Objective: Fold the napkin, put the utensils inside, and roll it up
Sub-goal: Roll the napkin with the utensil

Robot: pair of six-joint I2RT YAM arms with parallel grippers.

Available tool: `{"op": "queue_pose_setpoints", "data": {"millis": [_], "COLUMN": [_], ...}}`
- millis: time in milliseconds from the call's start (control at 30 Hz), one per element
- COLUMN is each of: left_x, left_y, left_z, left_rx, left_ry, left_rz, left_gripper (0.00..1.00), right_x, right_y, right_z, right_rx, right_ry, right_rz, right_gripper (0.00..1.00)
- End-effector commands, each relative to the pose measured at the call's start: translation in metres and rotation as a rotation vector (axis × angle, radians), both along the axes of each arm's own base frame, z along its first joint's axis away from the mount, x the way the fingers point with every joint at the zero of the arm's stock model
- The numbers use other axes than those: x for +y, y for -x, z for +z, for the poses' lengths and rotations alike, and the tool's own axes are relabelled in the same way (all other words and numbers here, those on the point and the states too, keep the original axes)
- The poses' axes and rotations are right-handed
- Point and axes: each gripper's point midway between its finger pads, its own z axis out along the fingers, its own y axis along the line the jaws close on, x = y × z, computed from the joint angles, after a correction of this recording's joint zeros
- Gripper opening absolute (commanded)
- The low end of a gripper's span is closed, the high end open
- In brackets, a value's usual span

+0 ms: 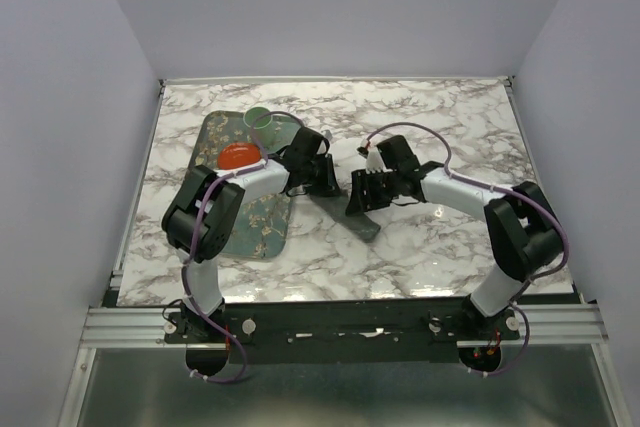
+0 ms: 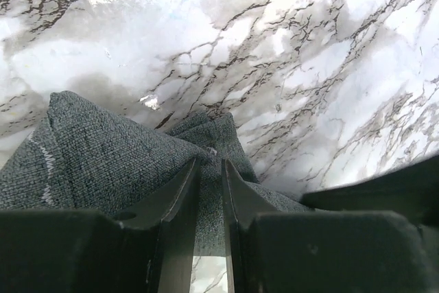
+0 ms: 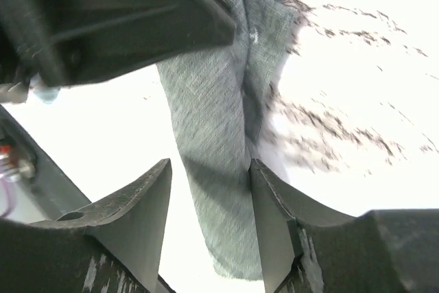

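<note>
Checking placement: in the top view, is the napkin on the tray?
No: the napkin is right of the tray, over bare table.

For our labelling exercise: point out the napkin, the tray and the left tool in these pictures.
napkin (image 2: 89, 149): left wrist view, on its grey fold.
tray (image 1: 262, 232): top external view, on its bare near corner.
left tool (image 2: 210, 164): left wrist view, midway between its fingertips.
</note>
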Motion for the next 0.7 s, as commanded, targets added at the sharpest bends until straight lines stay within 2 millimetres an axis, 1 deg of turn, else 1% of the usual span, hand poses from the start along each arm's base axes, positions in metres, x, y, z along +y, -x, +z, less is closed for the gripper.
{"op": "queue_pose_setpoints", "data": {"millis": [0,33,100,133,200,233,300,333,367,400,433,467,567,667], "left_x": [0.016,0.016,0.016,0.015,0.014,0.014,0.014,0.014,0.014,0.014,0.014,0.015,0.015,0.014], "left_y": [-0.003,-0.002,-0.002,-0.001,-0.001,-0.001,0.000,-0.001,0.000,0.000,0.000,0.000,0.002,0.001], "left_z": [-0.024,-0.025,-0.027,-0.027,-0.027,-0.028,-0.028,-0.028,-0.028,-0.028,-0.028,-0.029,-0.030,-0.030], "left_rx": [0.011,0.015,0.019,0.020,0.027,0.030,0.030,0.029,0.031,0.031,0.032,0.031,0.035,0.039], "left_ry": [-0.080,-0.082,-0.081,-0.081,-0.074,-0.074,-0.073,-0.074,-0.074,-0.075,-0.074,-0.075,-0.076,-0.076], "left_rz": [0.035,0.035,0.034,0.033,0.030,0.032,0.031,0.031,0.030,0.028,0.027,0.028,0.028,0.027], "left_gripper": [0.28,0.28,0.28,0.28,0.28,0.28,0.28,0.28,0.28,0.28,0.28,0.28,0.28,0.28], "right_x": [-0.021,-0.015,-0.009,-0.002,0.003,0.010,0.012,0.016,0.016,0.012,0.011,0.011,0.016,0.022], "right_y": [0.000,0.004,0.001,0.005,0.003,0.003,0.000,0.000,-0.002,-0.007,-0.007,-0.010,-0.009,-0.003], "right_z": [0.011,0.013,0.019,0.021,0.019,0.022,0.016,0.017,0.015,0.010,0.009,0.013,0.013,0.003], "right_rx": [-0.140,-0.161,-0.205,-0.221,-0.239,-0.254,-0.262,-0.269,-0.270,-0.282,-0.286,-0.303,-0.307,-0.286], "right_ry": [0.217,0.227,0.247,0.250,0.274,0.276,0.315,0.319,0.332,0.374,0.396,0.406,0.397,0.394], "right_rz": [-0.009,0.010,0.008,0.029,0.036,0.047,0.051,0.056,0.055,0.040,0.039,0.035,0.067,0.098], "right_gripper": [0.58,0.57,0.57,0.56,0.55,0.53,0.53,0.53,0.53,0.53,0.54,0.54,0.55,0.55]}}
